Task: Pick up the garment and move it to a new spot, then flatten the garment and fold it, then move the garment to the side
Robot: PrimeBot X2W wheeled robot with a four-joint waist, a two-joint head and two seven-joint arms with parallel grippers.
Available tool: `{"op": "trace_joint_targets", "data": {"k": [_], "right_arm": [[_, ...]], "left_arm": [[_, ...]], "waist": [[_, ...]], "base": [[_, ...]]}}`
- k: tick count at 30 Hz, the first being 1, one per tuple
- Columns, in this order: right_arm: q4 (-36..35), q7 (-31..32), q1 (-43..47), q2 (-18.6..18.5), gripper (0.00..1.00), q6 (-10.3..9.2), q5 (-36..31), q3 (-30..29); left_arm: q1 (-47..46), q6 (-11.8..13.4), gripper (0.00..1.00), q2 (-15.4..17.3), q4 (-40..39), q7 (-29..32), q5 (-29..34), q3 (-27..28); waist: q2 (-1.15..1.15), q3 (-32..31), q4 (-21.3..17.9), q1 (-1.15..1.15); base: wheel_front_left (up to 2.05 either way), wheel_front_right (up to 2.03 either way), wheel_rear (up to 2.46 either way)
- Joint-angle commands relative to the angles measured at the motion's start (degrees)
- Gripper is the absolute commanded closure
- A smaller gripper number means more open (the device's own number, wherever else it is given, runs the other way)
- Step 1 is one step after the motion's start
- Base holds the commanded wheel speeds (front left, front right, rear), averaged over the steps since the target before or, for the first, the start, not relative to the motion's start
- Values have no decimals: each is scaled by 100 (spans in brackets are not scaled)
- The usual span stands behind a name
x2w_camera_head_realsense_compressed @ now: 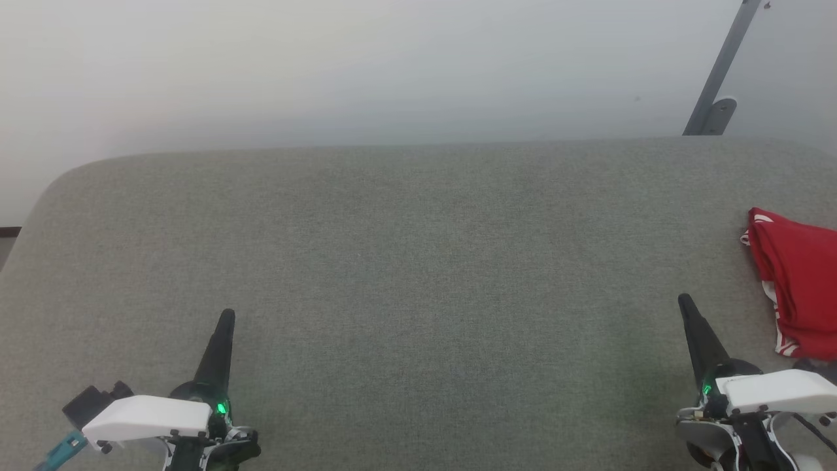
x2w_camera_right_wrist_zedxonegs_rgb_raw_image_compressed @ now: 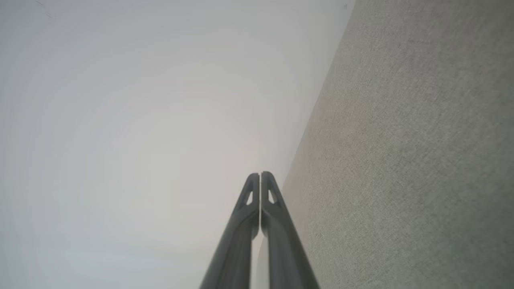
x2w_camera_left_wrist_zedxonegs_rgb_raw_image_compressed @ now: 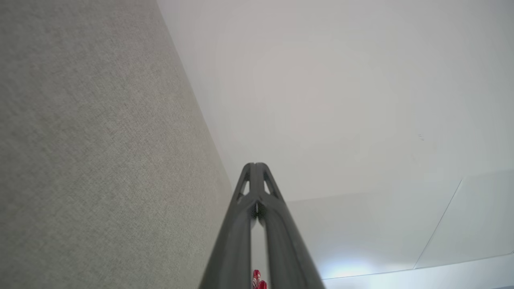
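Note:
The garment [x2w_camera_head_realsense_compressed: 801, 288], red with white-striped trim, lies folded at the right edge of the grey fabric surface [x2w_camera_head_realsense_compressed: 418, 275], partly cut off by the head view's border. My right gripper [x2w_camera_head_realsense_compressed: 685, 303] is shut and empty, just left of the garment and apart from it. At the lower left my left gripper [x2w_camera_head_realsense_compressed: 227, 317] is shut and empty, far from the garment. In the left wrist view the shut fingers [x2w_camera_left_wrist_zedxonegs_rgb_raw_image_compressed: 255, 166] point past the surface's edge, and a sliver of red garment [x2w_camera_left_wrist_zedxonegs_rgb_raw_image_compressed: 258, 281] peeks between them low down. The right wrist view shows its fingers [x2w_camera_right_wrist_zedxonegs_rgb_raw_image_compressed: 260, 176] pressed together.
A pale wall [x2w_camera_head_realsense_compressed: 366, 65] rises behind the surface. A grey metal bracket [x2w_camera_head_realsense_compressed: 719, 78] slants down the wall at the upper right. The surface's far left corner [x2w_camera_head_realsense_compressed: 72, 176] is rounded, with dark floor [x2w_camera_head_realsense_compressed: 8, 237] beyond it.

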Motion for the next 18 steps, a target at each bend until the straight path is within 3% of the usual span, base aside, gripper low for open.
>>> {"op": "trace_joint_targets", "data": {"k": [1,18], "right_arm": [[-10,39,-94,13,100,3,130,-24],[73,159,-179,104,100,2,703,-54]], "left_arm": [[-105,-14,100,-12,1,48,-162,35],[-228,-16,100,-48,104,234,-754,78]], "waist": [[0,-3,-6,0],[0,-34,-57,0]], "base": [[0,0,0],[0,0,0]]}}
